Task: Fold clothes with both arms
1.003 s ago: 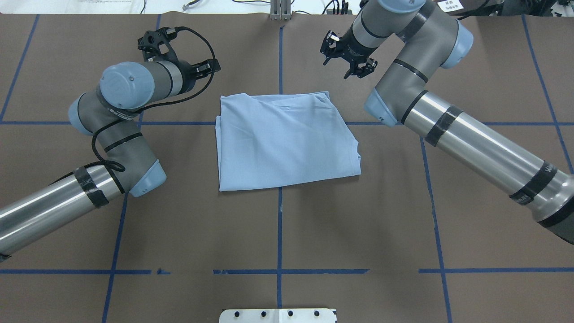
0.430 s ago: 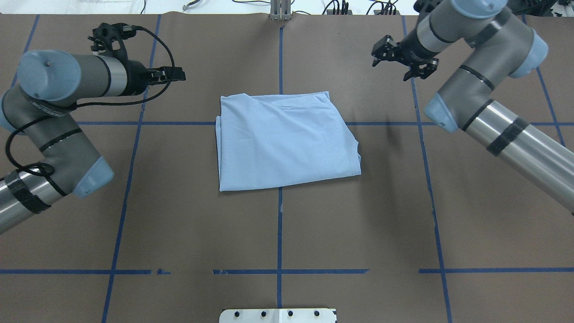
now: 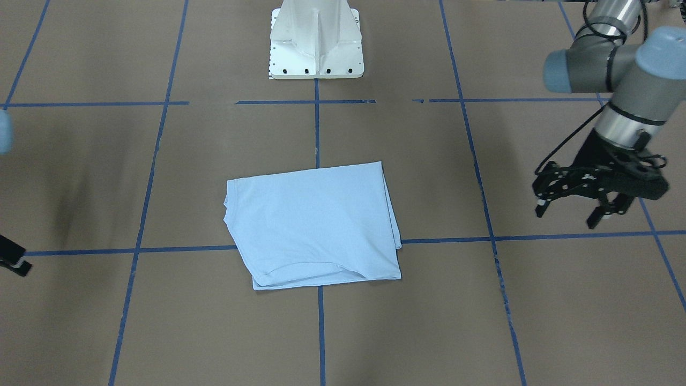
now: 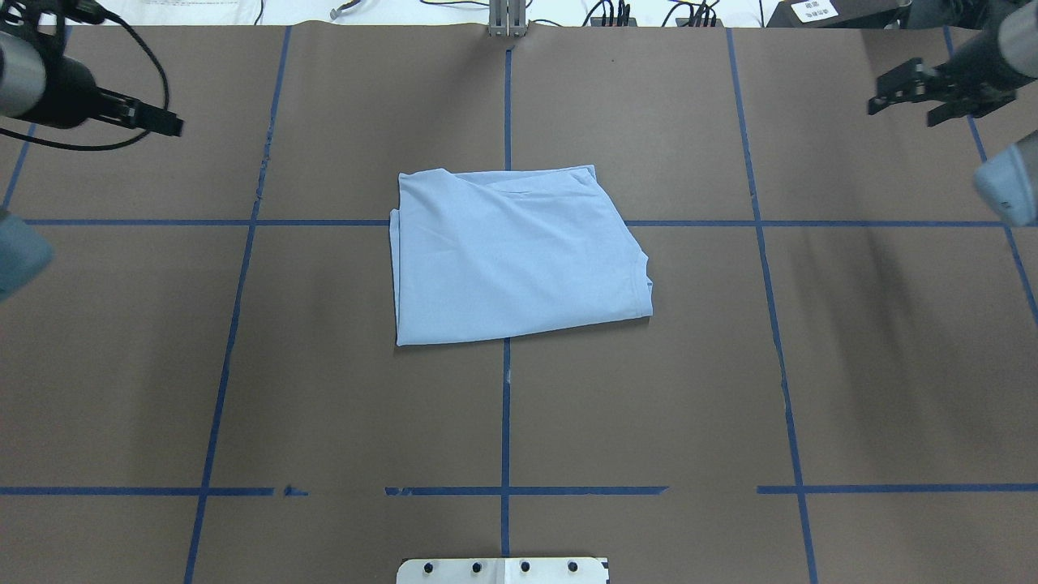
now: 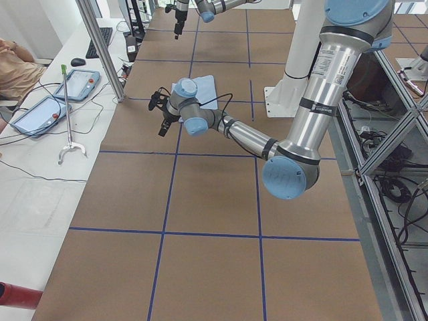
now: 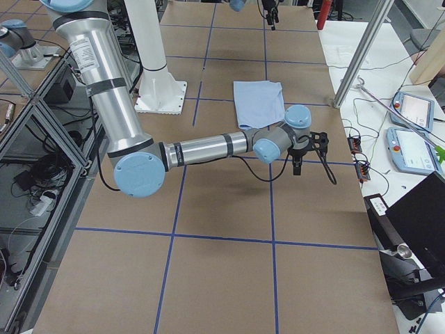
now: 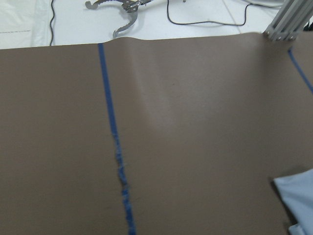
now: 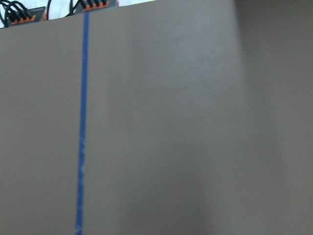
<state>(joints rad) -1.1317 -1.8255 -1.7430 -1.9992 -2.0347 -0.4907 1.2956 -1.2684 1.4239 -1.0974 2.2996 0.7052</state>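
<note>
Item: T-shirt, folded — lay on brown table cover gridded with blue tape.
Left gripper, right gripper — both well apart from T-shirt, fingers spread.

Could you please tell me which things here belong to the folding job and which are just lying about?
Job: folded light blue T-shirt; left gripper and right gripper, both open, clear of it.
Lying about: grabber stick and two tablets on the side bench.

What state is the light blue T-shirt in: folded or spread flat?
Folded. The T-shirt lies as a compact block, layered edges stacked along its sides, no sleeves sticking out.
</note>
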